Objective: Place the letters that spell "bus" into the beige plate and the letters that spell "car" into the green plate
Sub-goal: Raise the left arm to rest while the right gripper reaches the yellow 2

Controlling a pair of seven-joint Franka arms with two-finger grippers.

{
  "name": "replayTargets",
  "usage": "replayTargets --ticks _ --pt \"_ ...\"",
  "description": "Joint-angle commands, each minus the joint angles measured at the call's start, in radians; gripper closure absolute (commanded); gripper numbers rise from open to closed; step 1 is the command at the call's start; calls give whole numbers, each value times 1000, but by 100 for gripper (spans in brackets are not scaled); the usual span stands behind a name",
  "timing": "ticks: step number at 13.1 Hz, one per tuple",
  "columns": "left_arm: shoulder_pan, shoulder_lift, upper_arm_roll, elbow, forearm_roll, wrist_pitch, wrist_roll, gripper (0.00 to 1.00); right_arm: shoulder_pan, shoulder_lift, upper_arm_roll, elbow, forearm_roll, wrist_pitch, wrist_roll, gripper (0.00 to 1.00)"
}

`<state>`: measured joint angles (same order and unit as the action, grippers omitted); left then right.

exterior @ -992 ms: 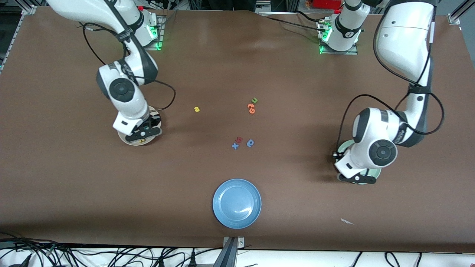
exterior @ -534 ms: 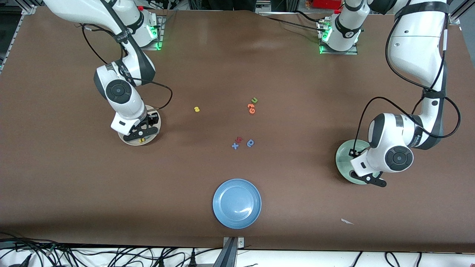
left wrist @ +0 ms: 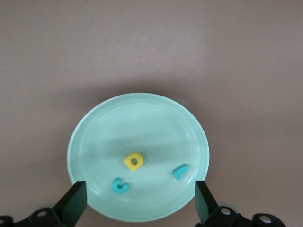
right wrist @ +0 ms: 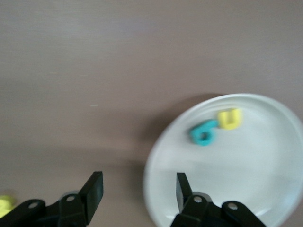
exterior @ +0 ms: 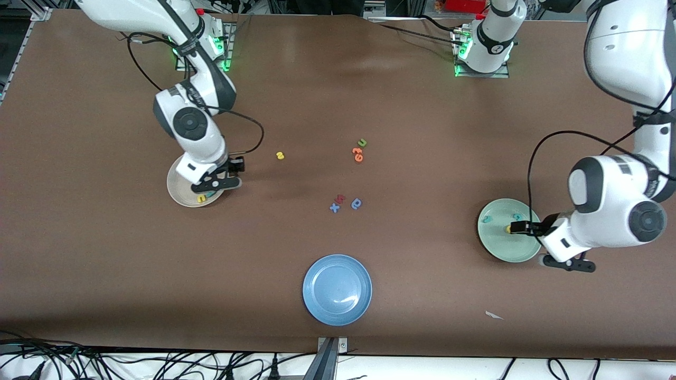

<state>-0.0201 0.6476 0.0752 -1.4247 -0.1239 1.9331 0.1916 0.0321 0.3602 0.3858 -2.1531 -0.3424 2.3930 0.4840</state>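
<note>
Over the green plate's edge, left gripper (left wrist: 137,198): fingers spread wide, nothing between them.
Green plate (exterior: 499,248): toward the left arm's end; holds yellow "a" (left wrist: 134,161), teal "c" (left wrist: 119,185), teal "r" (left wrist: 180,171).
Right gripper (right wrist: 137,189): fingers apart, empty, over the beige plate's rim.
Beige plate (exterior: 179,191): holds teal "b" (right wrist: 203,133) touching yellow "u" (right wrist: 229,118).
Yellow "s" (exterior: 280,155): on the table, apart from both plates.

On my feed: blue plate (exterior: 337,289) nearest the camera, orange letters (exterior: 357,154) touching a green "u" (exterior: 362,142), plus a red letter (exterior: 341,198), blue "x" (exterior: 334,207), blue round letter (exterior: 356,203).
</note>
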Motion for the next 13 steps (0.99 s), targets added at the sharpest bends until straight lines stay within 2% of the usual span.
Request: replayTargets --ticks 1,4,5,7,11,13 --pt "3 -65 -6 -5 6 -63 -44 0 47 35 18 -34 11 107 158 29" --pt "-12 -120 -9 42 105 -198 -47 0 135 80 16 -34 11 188 299 25" --pt "0 -153 -14 64 115 -215 -49 0 155 92 16 -33 8 202 332 25" --pt "-3 -245 -11 38 118 -213 -47 0 170 94 16 -34 8 212 363 23" --pt "-15 -488 -8 -192 116 -114 -46 0 183 101 16 -53 3 225 374 23" --pt "-17 -546 -8 -220 116 -117 -53 0 184 100 16 -105 2 290 375 23"
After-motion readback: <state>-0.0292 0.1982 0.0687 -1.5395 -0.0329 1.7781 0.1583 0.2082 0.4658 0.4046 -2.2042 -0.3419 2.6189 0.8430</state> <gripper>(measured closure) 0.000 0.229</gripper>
